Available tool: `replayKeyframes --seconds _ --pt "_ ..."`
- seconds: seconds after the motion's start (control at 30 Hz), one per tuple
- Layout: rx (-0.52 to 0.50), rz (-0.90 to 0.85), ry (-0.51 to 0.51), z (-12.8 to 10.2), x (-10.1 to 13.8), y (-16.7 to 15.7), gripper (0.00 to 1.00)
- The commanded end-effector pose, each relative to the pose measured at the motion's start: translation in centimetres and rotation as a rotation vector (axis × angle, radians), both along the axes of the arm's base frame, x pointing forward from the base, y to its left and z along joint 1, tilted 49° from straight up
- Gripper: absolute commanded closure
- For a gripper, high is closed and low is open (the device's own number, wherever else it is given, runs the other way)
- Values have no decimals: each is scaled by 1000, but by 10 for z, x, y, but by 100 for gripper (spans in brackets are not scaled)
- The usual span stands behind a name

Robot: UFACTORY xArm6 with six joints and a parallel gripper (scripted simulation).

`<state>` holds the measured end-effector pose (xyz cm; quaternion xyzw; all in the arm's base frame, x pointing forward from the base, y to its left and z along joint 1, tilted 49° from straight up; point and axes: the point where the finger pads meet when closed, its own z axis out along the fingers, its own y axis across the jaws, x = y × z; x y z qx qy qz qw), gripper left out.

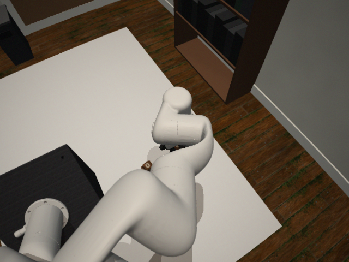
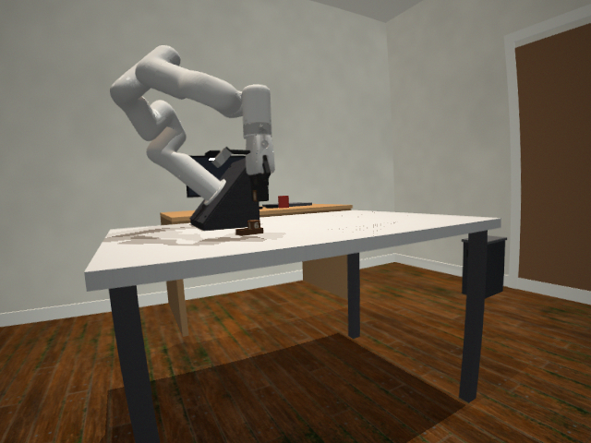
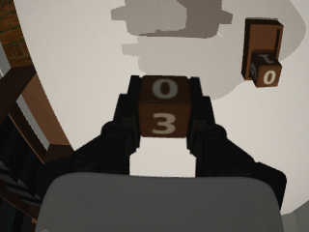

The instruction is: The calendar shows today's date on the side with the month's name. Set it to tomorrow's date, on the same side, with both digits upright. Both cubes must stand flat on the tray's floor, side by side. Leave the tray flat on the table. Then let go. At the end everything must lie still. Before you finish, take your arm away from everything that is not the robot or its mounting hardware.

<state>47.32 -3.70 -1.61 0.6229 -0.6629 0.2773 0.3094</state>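
My gripper is shut on a brown digit cube and holds it well above the white table. The cube's face toward the camera reads 3 and the face above it reads 0. The brown tray lies on the table at the upper right of the wrist view, with the second cube in it, a 0 face showing. In the exterior view the gripper hangs above and a little right of the tray. In the top view the tray with its cube peeks out beside the arm.
A black base block carries the arm at the table's near left corner. A dark bookshelf stands on the floor beyond the table's right edge. A wooden desk with a red cup stands behind the table.
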Motion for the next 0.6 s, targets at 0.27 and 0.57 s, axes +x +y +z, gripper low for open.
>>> replayKeyframes --seconds 0.27,0.57 --pt "-19 -204 -240 1 1 1 73" --pt "-32 -348 -405 2 1 1 73"
